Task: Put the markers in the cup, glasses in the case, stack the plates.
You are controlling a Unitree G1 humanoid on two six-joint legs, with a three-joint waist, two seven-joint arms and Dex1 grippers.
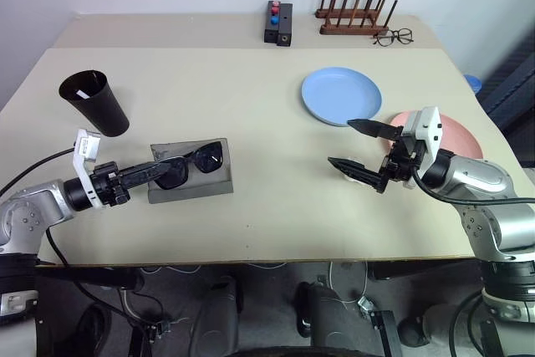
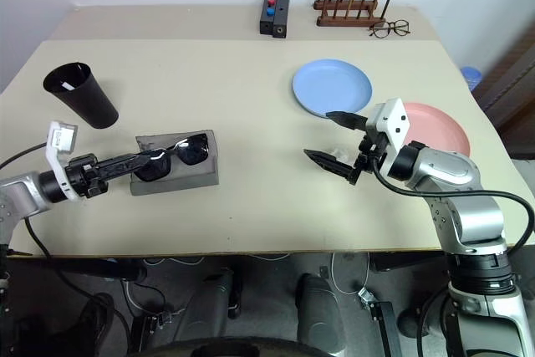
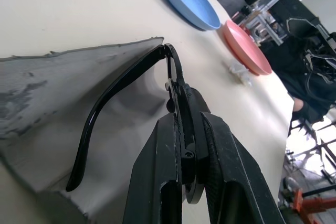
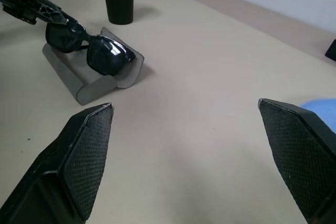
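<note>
Head view: left gripper [image 1: 159, 172] pinches glasses [image 1: 194, 160] lying crosswise over case [image 1: 205, 186], beside cup [image 1: 94, 103] | left wrist view: fingers [image 3: 223, 156] clamp one lens | right wrist view: right gripper [image 4: 191, 156] gapes empty, well away.

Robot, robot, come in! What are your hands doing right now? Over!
Left gripper shut on the sunglasses, over the open grey case. Right gripper open, holding nothing, near the pink plate. Nothing in the way.
</note>
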